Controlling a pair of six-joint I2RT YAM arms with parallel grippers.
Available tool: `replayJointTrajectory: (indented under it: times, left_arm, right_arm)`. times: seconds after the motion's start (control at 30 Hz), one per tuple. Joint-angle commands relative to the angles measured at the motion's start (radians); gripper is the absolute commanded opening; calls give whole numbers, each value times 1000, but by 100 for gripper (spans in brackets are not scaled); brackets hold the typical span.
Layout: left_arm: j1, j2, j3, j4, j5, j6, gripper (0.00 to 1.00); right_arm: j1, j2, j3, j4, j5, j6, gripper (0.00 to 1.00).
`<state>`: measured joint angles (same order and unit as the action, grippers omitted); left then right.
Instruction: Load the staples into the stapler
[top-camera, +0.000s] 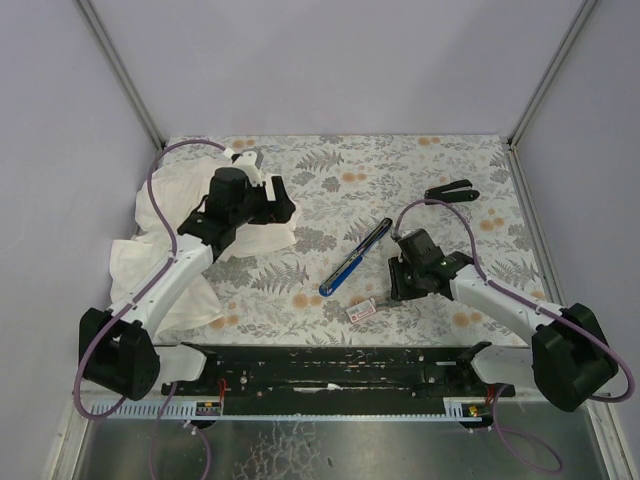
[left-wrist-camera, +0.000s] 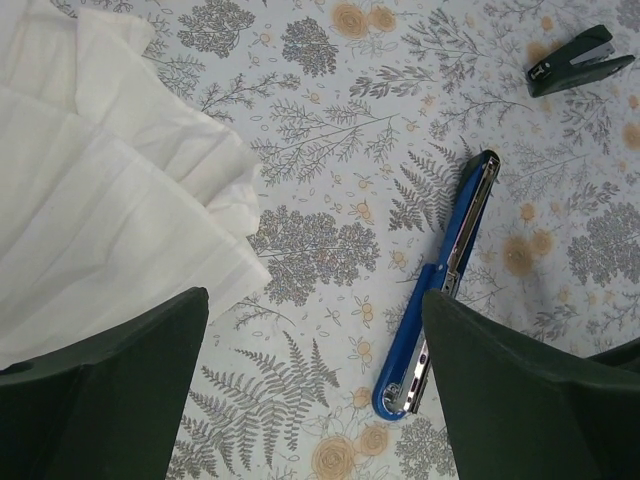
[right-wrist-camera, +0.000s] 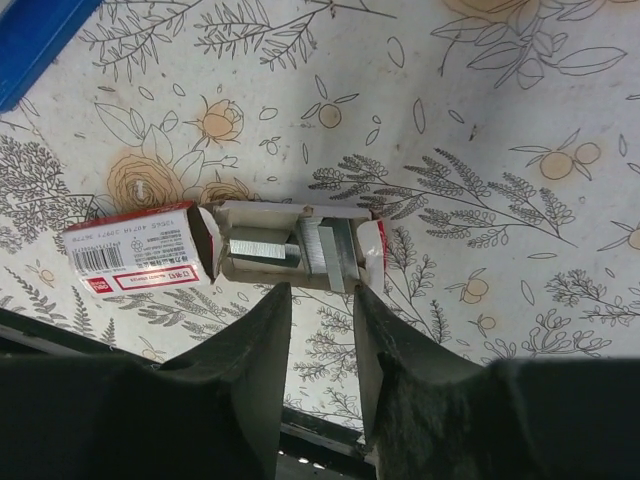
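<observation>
Right claw (right-wrist-camera: 322, 295): fingers close together with a narrow gap, pinching nothing; bare tabletop (top-camera: 300, 160) shows in the gap. Left claw (left-wrist-camera: 312, 300): spread wide, holding nothing.

Staple box (right-wrist-camera: 140, 250) sits on the tabletop near the front edge. It is slid open, with the red-label sleeve to one side and the tray beside it showing silvery staples (right-wrist-camera: 325, 250). Blue stapler (top-camera: 355, 258) lies diagonally mid-tabletop, just up-left of the box and apart from it. A metal channel is visible along its edge.

Small black stapler-like tool (top-camera: 450, 192) sits at the back right, well apart. Crumpled white cloth (top-camera: 170, 260) lies at left, partly under the left arm.

In the right wrist view the stapler is cut off, only a blue corner at the top left. Label print is too small to read. In the top view the box is tiny and the staples can't be made out.

The staple tray lies just past the right claw's fingertips, lined up with the gap; can't tell if they touch. The stapler lies below the left claw, nearer its right finger.
</observation>
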<state>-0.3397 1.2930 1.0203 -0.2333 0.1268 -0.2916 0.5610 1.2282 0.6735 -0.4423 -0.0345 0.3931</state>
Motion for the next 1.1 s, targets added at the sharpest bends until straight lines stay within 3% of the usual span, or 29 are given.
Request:
replayJointTrajectory:
  times: [0.0, 0.63, 1.07]
  left_arm:
    - [2, -52, -7, -9, 8, 31, 87]
    - [2, -67, -29, 0, -13, 22, 87]
    - [1, -57, -32, 0, -32, 24, 88]
  right_arm:
    - [41, 30, 20, 15, 47, -7, 37]
    - [60, 129, 29, 73, 84, -24, 26]
    - [60, 117, 34, 84, 43, 8, 3]
